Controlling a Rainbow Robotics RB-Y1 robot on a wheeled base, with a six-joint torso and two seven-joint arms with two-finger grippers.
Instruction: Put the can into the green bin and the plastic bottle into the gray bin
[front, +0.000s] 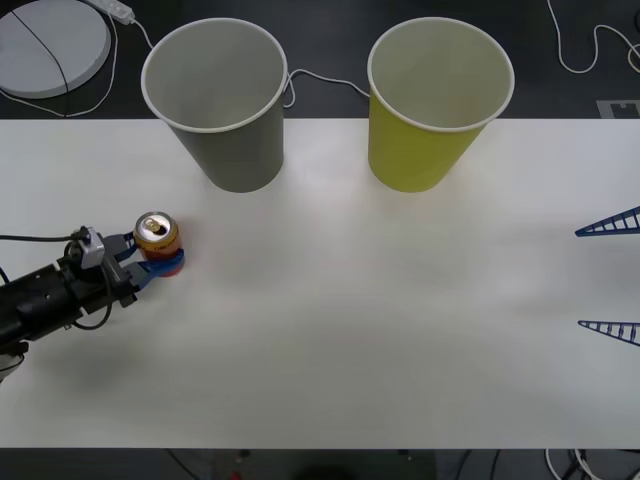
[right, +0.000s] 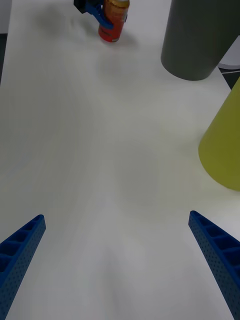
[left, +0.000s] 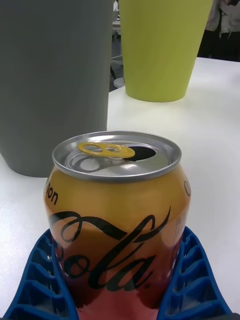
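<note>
My left gripper (front: 152, 262) has its jaws closed around the lower body of the can (front: 157, 238), one blue ribbed finger (left: 35, 280) pressed to each side. The can stands upright on the counter (front: 350, 330), near its left edge and in front of the gray bin (front: 225, 110). I cannot tell from any view whether the can's base has left the surface yet.

My right gripper (right: 117, 260) is parked at the right edge of the counter, jaws spread wide and holding nothing.

As I judge progress: the can is grasped but not delivered. The green bin (front: 430, 115) sits beyond the gray one, to its right, so I have a carry across the counter ahead of me, past the gray bin, before any release. I see no plastic bottle on the counter, so that half of the task has nothing to act on as far as I can tell.

The front view gives me what the wrist cameras cannot: both bins' pale interiors, with nothing in either. The left wrist view gives me the grip itself and the can's gold tab over an open mouth. The right wrist view gives a low side-on look at the can, showing it upright between the fingers.
</note>
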